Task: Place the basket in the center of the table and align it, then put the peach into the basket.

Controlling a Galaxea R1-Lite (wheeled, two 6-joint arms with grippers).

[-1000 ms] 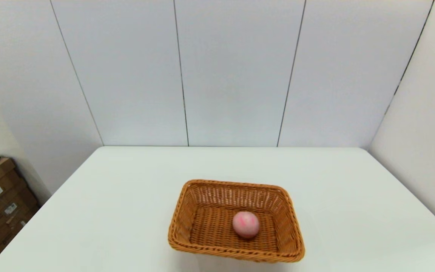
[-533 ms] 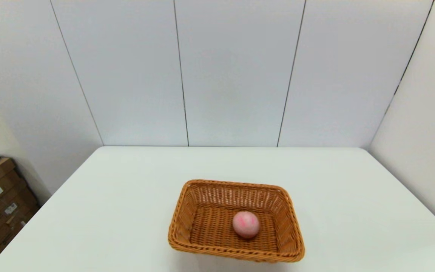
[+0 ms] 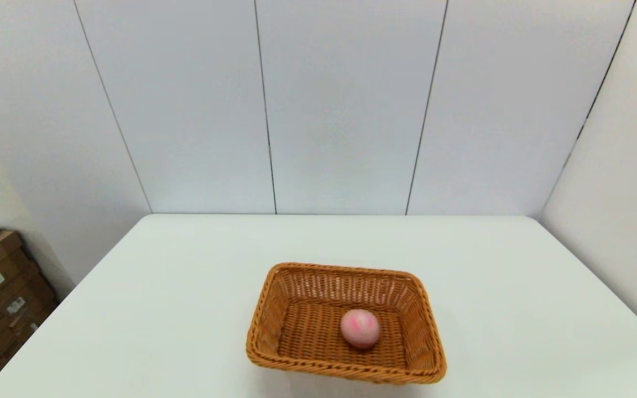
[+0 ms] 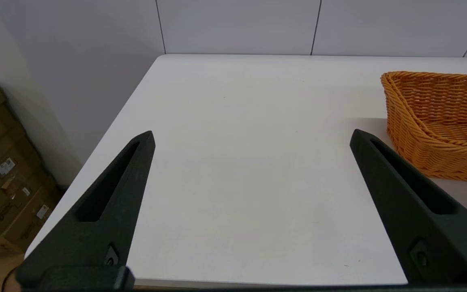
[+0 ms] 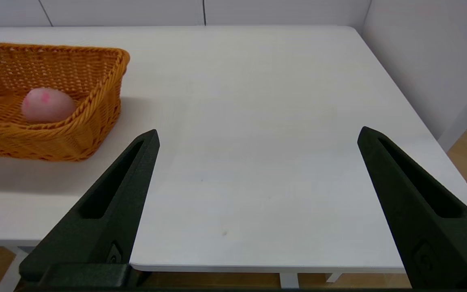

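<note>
While round and smooth, peach (image 3: 360,328) rests in woven basket (image 3: 296,362).

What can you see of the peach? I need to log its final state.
The peach is a small, rounded, pale pink fruit with darker pink-red blotches on top. It rests on the woven floor of the orange-brown wicker basket, a little right of the basket's middle, apart from its walls. No gripper touches it. The right wrist view shows it sitting below the braided rim.
</note>
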